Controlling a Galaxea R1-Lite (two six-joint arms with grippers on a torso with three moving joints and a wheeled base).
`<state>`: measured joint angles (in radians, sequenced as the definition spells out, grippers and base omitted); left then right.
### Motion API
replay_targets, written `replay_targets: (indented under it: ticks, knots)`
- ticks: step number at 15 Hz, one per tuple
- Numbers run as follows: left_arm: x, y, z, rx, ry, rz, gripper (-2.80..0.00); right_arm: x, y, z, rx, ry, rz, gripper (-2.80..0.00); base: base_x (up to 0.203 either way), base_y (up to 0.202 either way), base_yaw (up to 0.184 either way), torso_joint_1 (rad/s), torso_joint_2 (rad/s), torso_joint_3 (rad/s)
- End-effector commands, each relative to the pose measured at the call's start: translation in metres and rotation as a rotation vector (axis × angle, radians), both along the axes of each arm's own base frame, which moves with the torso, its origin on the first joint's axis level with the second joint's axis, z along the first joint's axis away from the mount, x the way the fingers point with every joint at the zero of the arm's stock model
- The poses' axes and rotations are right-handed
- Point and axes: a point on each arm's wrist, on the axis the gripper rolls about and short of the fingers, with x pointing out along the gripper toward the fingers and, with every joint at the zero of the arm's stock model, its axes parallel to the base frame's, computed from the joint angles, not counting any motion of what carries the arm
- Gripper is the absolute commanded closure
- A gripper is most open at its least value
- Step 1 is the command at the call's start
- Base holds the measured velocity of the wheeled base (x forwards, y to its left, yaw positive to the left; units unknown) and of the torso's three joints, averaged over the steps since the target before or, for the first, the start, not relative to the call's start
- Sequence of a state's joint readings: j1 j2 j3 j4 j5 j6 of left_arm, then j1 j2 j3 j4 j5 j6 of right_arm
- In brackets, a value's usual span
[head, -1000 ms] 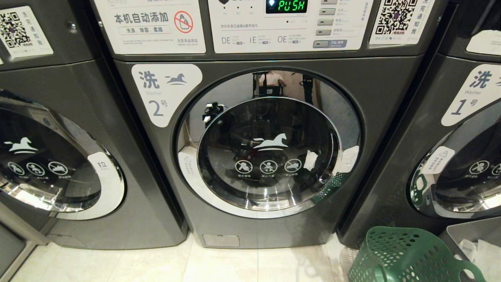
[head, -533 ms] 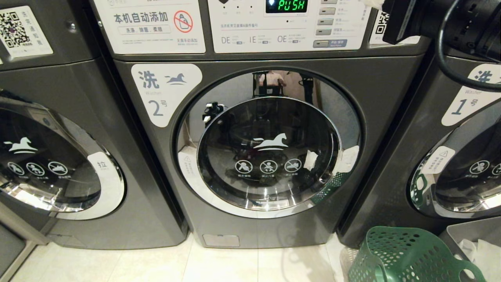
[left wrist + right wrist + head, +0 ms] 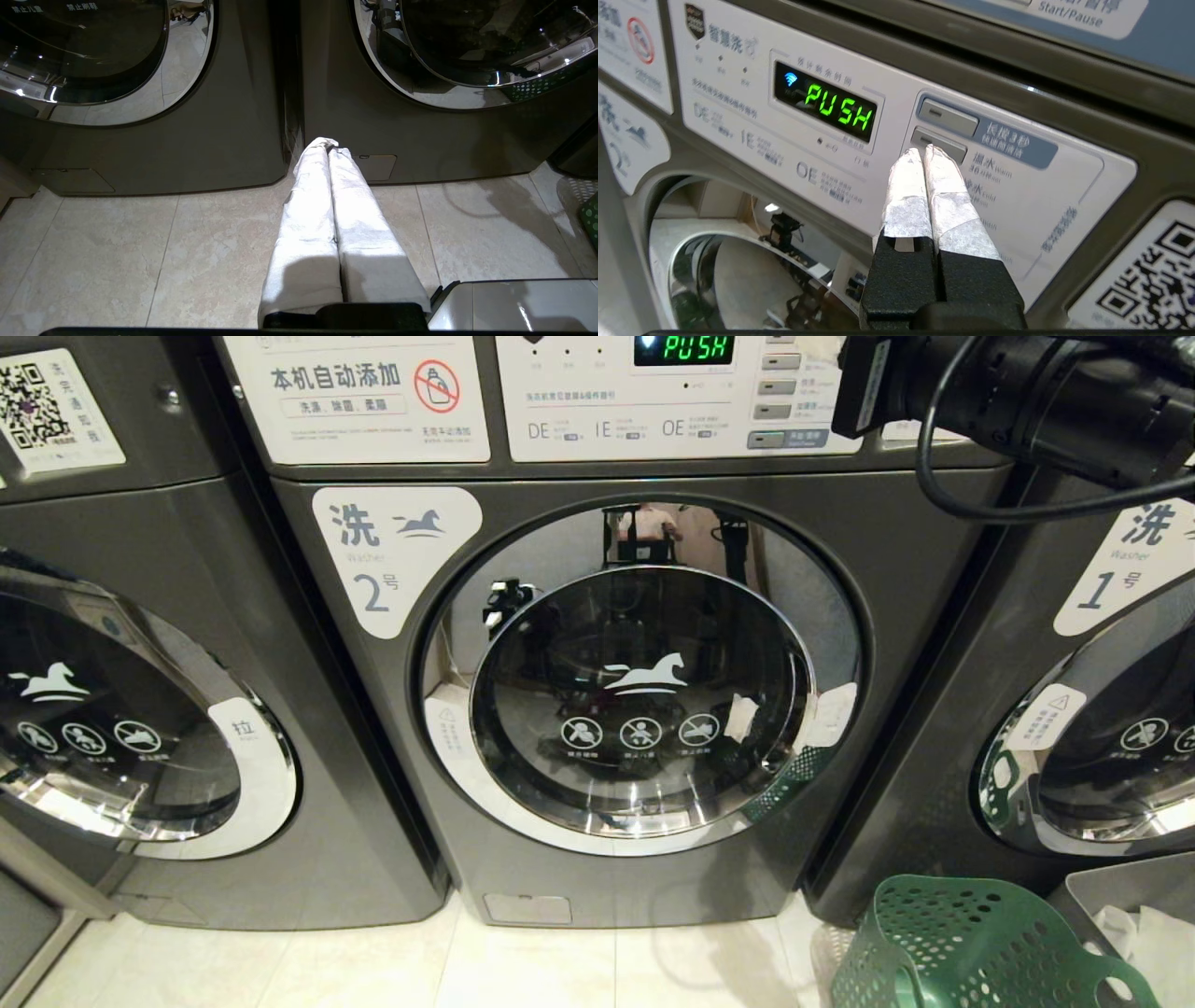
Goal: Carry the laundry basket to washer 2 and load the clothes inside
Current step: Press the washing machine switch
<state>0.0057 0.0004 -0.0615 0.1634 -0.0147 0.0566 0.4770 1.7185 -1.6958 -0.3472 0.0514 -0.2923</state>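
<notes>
Most of the job looks finished, judging by how things lie. Washer 2 (image 3: pixel 644 681) stands with its round glass door (image 3: pixel 642 705) closed, and the laundry basket (image 3: pixel 976 947) sits on the floor tiles (image 3: pixel 560 971) just to the machine's right, near its lower corner. No clothes show in the part of the basket that is in view, though much of its inside is cut off at the picture's edge; whether the garments lie in the drum cannot be read through the dark, reflective glass. A grey bin (image 3: pixel 1134 915) with white material stands beside the basket.

What seems left is starting the wash. The display (image 3: pixel 825 107) reads "PUSH", and the right gripper (image 3: pixel 922 154), its taped fingers pressed together and holding nothing, points at the second grey button (image 3: pixel 938 143) in the column right of the display, at or just short of touching it. The left gripper (image 3: pixel 327 144), likewise closed and empty, hangs low over the floor in front of the gap between two machines.

Compared with a second ago, the right arm (image 3: pixel 1018 392) is new in the head view: it was absent then, showed at the top right corner half a second ago, and now reaches further left across the control panel (image 3: pixel 681 392). Door, basket and display are unchanged.
</notes>
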Motion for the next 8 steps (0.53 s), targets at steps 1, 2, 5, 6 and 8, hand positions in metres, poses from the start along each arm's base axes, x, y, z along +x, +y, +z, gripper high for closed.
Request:
replay_targets:
  ticks: [1, 2, 5, 6, 8]
  knots:
    - [0.000, 0.000, 0.000, 0.000, 0.000, 0.001, 0.00, 0.016, 0.008, -0.003, -0.001, -0.002, -0.003, 0.00, 0.000, 0.000, 0.000, 0.000, 0.00, 0.000]
    - [0.000, 0.000, 0.000, 0.000, 0.000, 0.001, 0.00, 0.019, 0.009, -0.003, -0.001, -0.004, -0.006, 0.00, 0.000, 0.000, 0.000, 0.000, 0.00, 0.000]
    - [0.000, 0.000, 0.000, 0.000, 0.000, 0.000, 0.00, 0.025, 0.011, -0.007, -0.001, 0.007, -0.023, 0.00, 0.000, 0.000, 0.000, 0.000, 0.00, 0.000]
    - [0.000, 0.000, 0.000, 0.000, 0.000, 0.000, 0.00, 0.027, 0.010, -0.008, -0.003, 0.010, -0.026, 0.00, 0.000, 0.000, 0.000, 0.000, 0.00, 0.000]
    - [0.000, 0.000, 0.000, 0.000, 0.000, 0.001, 0.00, 0.030, 0.010, -0.010, -0.004, 0.014, -0.032, 0.00, 0.000, 0.000, 0.000, 0.000, 0.00, 0.000]
